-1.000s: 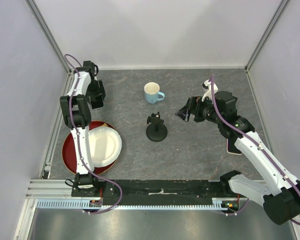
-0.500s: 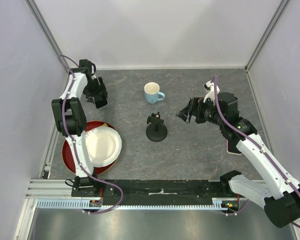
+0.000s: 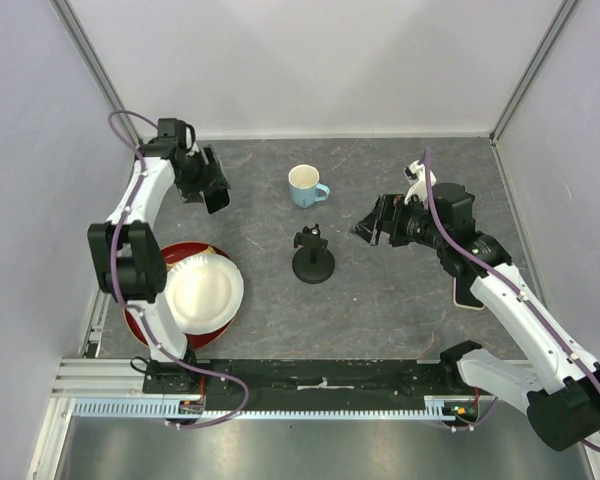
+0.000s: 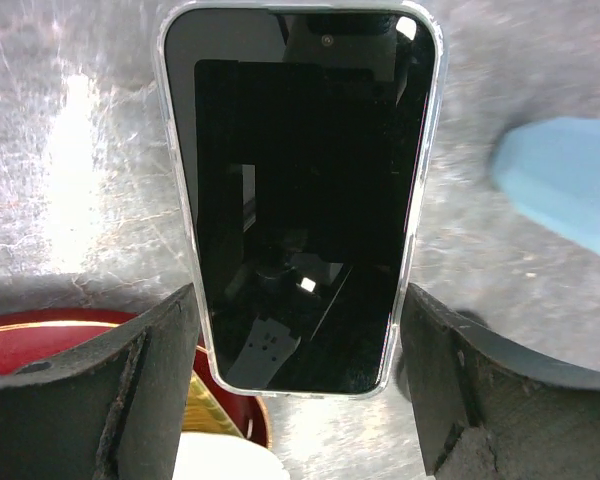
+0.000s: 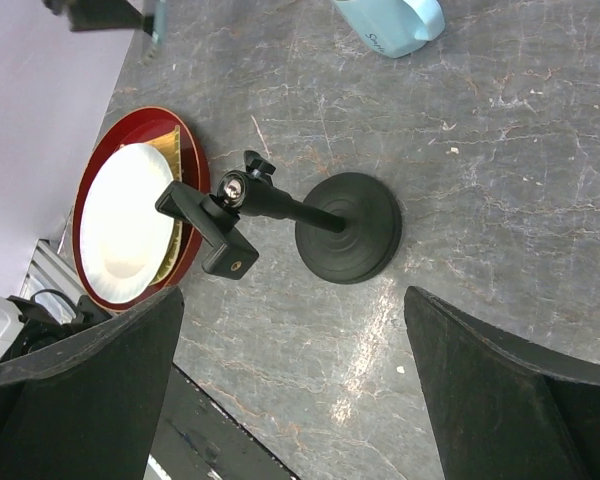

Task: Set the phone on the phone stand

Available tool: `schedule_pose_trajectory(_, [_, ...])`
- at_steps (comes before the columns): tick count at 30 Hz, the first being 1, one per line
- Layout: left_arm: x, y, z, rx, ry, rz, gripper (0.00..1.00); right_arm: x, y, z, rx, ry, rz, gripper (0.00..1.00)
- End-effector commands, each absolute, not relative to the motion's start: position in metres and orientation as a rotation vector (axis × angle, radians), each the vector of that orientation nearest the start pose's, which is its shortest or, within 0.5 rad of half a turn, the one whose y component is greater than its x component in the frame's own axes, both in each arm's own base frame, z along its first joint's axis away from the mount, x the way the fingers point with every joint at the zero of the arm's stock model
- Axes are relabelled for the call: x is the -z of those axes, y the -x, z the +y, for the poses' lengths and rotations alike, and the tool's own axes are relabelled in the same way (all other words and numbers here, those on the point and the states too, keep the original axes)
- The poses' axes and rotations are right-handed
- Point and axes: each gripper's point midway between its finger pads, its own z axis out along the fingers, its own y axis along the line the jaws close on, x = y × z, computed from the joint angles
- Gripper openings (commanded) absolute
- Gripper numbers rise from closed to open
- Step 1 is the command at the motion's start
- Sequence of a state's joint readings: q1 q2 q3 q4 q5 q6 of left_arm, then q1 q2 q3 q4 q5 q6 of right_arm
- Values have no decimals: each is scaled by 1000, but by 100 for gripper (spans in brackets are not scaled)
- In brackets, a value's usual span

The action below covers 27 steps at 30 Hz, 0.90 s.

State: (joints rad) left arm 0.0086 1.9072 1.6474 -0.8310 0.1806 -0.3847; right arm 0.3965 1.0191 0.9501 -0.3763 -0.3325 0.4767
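Note:
The phone (image 4: pixel 300 190), black-screened in a clear case, is held between my left gripper's (image 4: pixel 300 395) fingers, above the table. In the top view my left gripper (image 3: pixel 216 190) hangs at the far left, left of the cup, with the phone (image 3: pixel 221 197) seen as a dark slab at its tip. The black phone stand (image 3: pixel 313 258), a round base with a clamp on top, stands mid-table. In the right wrist view the stand (image 5: pixel 310 215) lies ahead of my right gripper (image 5: pixel 300 400). My right gripper (image 3: pixel 372 228) is open and empty, to the right of the stand.
A light blue cup (image 3: pixel 305 186) stands behind the stand. A white plate (image 3: pixel 202 290) lies on a red tray (image 3: pixel 137 305) at the near left. A black phone-shaped object (image 3: pixel 467 294) lies under the right arm. Walls close in the table.
My left gripper has swung from the far left wall rightward toward the cup, carrying the phone. The right arm has barely moved.

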Motion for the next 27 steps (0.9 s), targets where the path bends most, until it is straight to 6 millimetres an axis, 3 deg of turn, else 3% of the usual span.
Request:
schedule_pose_trajectory(1, [-242,-459,-79,579,350,2311,2,-270,-275,200,-906,158,2049,98])
schedule_pose_trajectory(5, [-286,-443,-115,636,228,2227,2,-268,-279,201,-896,152,2064,98])
schedule_pose_trajectory(9, [-313,-425,-150,679,126,2145,2,-259,-283,205,-892,168,2122,98])
schedule_pose_trajectory(14, [-338,-400,-194,739,13,2062,2,-269,-286,209,-903,197,2114,98])
schedule_pose_trajectory(18, [-357,-388,-210,768,-36,2005,2,-277,-293,213,-897,193,2114,98])
schedule_pose_trajectory(22, [-370,-377,-222,786,-122,1937,2,-304,-306,219,-875,156,2061,98])
schedule_pose_trajectory(24, [-369,-374,-227,798,-143,1915,2,-312,-314,226,-880,102,2053,96])
schedule_pose_trajectory(25, [-367,-372,-229,803,-151,1912,2,-325,-321,227,-860,62,2019,96])
schedule_pose_trajectory(27, [-364,-368,-231,814,-171,1896,2,-334,-328,243,-881,23,2000,94])
